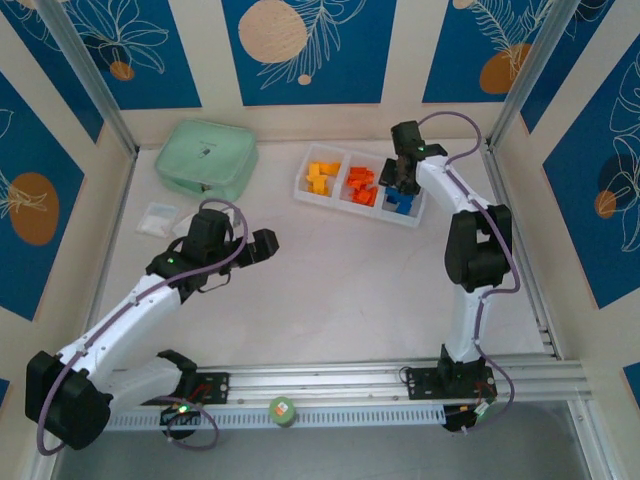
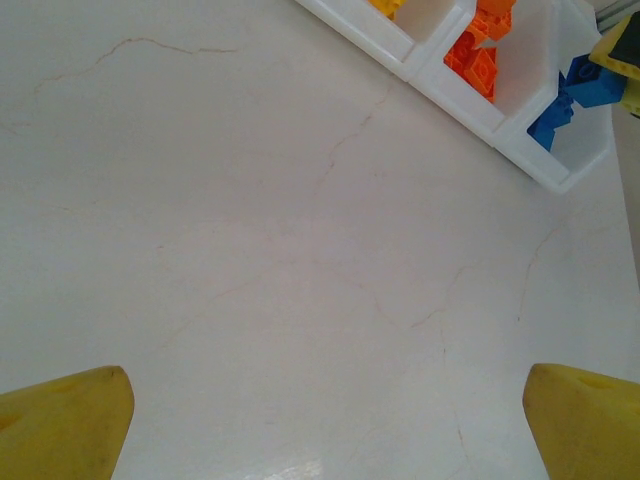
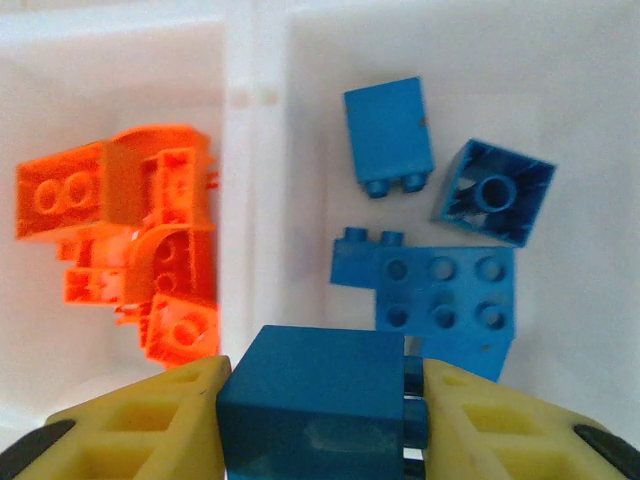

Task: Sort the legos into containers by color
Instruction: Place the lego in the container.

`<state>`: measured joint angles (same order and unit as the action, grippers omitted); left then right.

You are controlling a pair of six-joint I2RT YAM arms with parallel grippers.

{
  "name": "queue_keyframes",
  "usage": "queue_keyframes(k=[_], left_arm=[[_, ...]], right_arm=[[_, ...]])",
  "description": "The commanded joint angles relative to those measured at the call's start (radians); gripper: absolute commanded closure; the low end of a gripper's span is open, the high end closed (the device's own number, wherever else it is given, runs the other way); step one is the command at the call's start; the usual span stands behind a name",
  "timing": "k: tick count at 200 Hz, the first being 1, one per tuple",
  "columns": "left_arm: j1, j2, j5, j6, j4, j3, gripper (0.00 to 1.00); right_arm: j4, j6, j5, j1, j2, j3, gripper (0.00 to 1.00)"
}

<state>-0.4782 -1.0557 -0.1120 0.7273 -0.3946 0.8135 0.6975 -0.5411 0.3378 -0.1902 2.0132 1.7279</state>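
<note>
Right gripper (image 3: 318, 425): yellow fingers (image 3: 150, 425) clamped on a blue brick (image 3: 315, 395), one finger on each side, with the brick filling the gap. It hangs over the white tray (image 3: 255, 120), above the end compartment.

Just past its fingertips, loose blue legos (image 3: 440, 290) lie in that compartment. One is a wider studded piece. Two are smaller, and one of those is tipped with its hollow underside showing.

One compartment over, across the divider wall: red-orange legos (image 3: 140, 250) in a heap, at least one of them curved. The compartment furthest from this gripper holds yellow-orange legos (image 1: 320, 177).

Left gripper (image 2: 325, 425): jaws wide apart with nothing between them, hovering over bare table (image 2: 250, 250). The tray sits ahead of it, off toward the right arm's side and well apart.

Surface: off-white, slightly glossy, with thin hairline veins like a marble print.

Behind the left gripper, toward the back-left corner, is a mint green lidded box (image 1: 207, 160). Small clear bags (image 1: 158, 218) lie near that arm's wrist.

Room:
- Cream walls (image 1: 205, 60) with blue panels, white leaf line-art and orange discs.
- Aluminium posts (image 1: 88, 75) at the back corners.
- Aluminium rail (image 1: 350, 380) along the near edge, carrying both bases.
- Small green round item (image 1: 283, 410) on the rail, between the bases.
</note>
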Motion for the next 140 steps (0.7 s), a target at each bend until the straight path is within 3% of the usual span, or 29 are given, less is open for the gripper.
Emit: queue_keyframes(k=[1, 19, 64, 95, 140], left_arm=[[0.010, 0.017, -0.010, -0.014, 0.026, 0.019, 0.01], [0.012, 0.017, -0.015, -0.014, 0.028, 0.019, 0.01], [0.016, 0.016, -0.013, -0.017, 0.030, 0.033, 0.01], [0.029, 0.029, 0.014, -0.036, 0.016, 0.045, 0.01], [0.066, 0.067, 0.070, -0.071, 0.015, 0.029, 0.01]], right_arm=[[-0.002, 0.012, 0.024, 0.030, 0.042, 0.035, 0.56], [0.009, 0.013, 0.025, 0.045, 0.058, 0.053, 0.53], [0.063, 0.023, 0.012, 0.039, 0.046, 0.124, 0.19], [0.033, 0.020, 0.037, 0.030, -0.101, 0.012, 0.01], [-0.015, 0.010, 0.099, 0.022, -0.330, -0.255, 0.01]])
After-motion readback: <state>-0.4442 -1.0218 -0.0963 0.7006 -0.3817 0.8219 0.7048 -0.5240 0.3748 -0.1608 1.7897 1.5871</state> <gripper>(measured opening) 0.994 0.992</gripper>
